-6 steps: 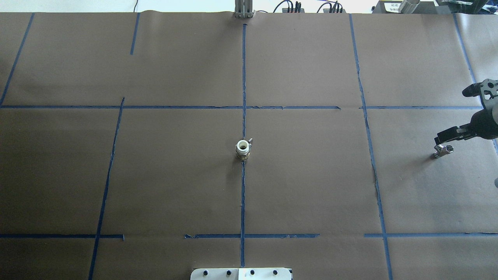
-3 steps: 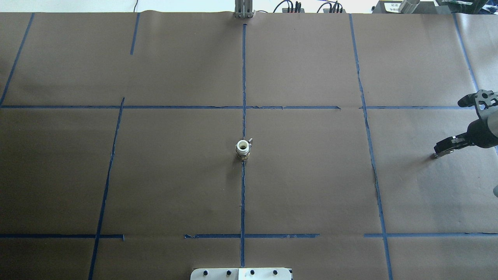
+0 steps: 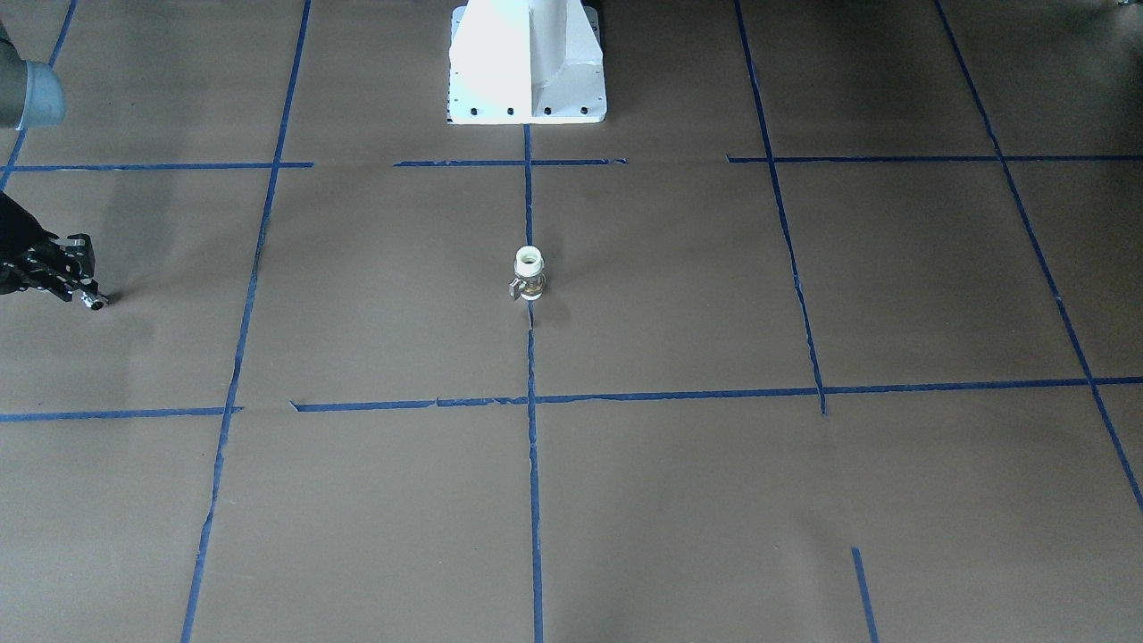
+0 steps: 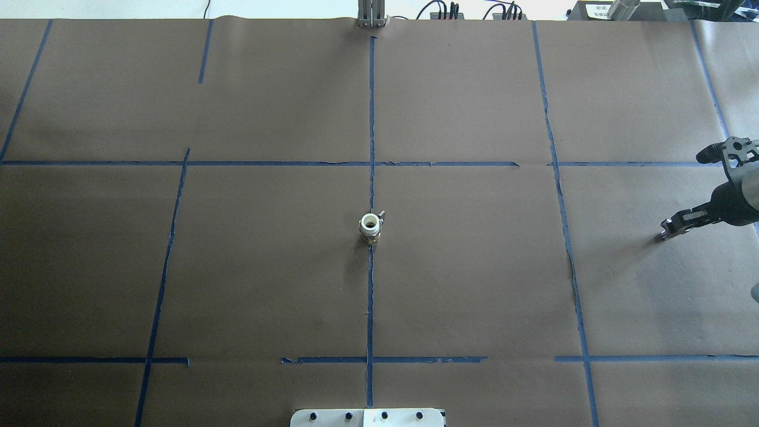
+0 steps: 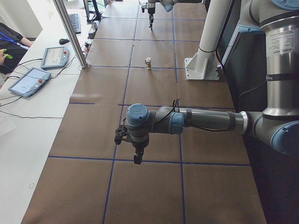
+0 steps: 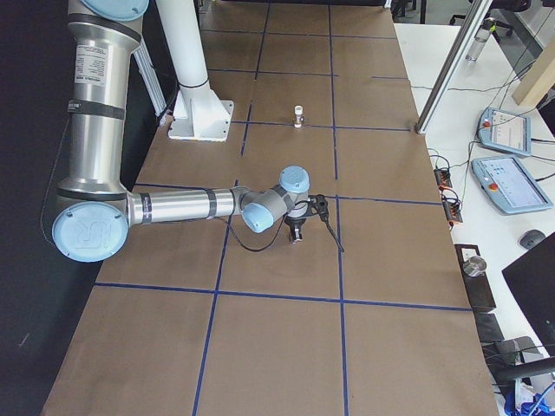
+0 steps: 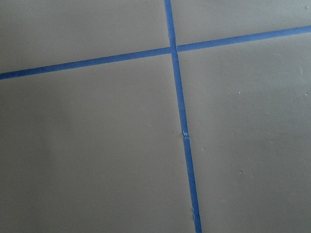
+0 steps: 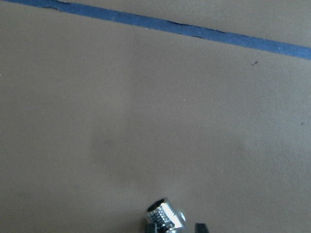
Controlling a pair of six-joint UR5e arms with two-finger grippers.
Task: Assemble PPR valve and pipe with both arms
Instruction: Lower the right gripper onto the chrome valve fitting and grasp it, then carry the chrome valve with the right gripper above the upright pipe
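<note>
One long table covered in brown paper and gridded with blue tape lines fills my overhead view. The left arm stretches level above the paper at its own end of the table, with the left gripper pointing straight down and hanging clear of the surface. It shows only from the side camera, so I cannot tell whether its fingers are spread or together; its wrist camera sees nothing but paper and crossed tape. The right arm reaches low across the opposite end. The white pedestal base stands at the robot's edge on the centre line. The PPR valve stands upright mid-table, right on the centre tape line, white end up, its small lever sticking out to one side, well apart from both arms. The right gripper is down at the paper with its dark fingertips on either side of the pipe, the small chrome fitting whose threaded end pokes out beyond them. I cannot tell whether they pinch it.
</note>
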